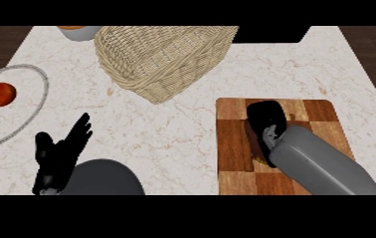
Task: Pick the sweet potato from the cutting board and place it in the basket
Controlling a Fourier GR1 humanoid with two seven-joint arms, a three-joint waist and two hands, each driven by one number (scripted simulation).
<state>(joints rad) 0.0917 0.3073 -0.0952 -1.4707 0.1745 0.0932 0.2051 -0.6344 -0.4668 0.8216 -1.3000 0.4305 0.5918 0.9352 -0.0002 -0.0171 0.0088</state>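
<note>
One round, thin-rimmed plate (46, 90) lies far left on the marbled counter (183, 132). Below it the left hand (62, 152) rests, fingers straight and spread. The woven wicker basket (165, 58) stands mid-counter. The right hand (266, 120) covers the chequered wooden cutting board (235, 177); I cannot tell its grip, nor make out the sweet potato beneath.

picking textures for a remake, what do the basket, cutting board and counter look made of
Basket: woven wicker or straw, matte tan, with crisscross strands and a braided rim. Cutting board: wood, smooth-looking, a checker of light and dark brown blocks. Counter: probably polished marble or similar stone, off-white with faint veins.
</note>
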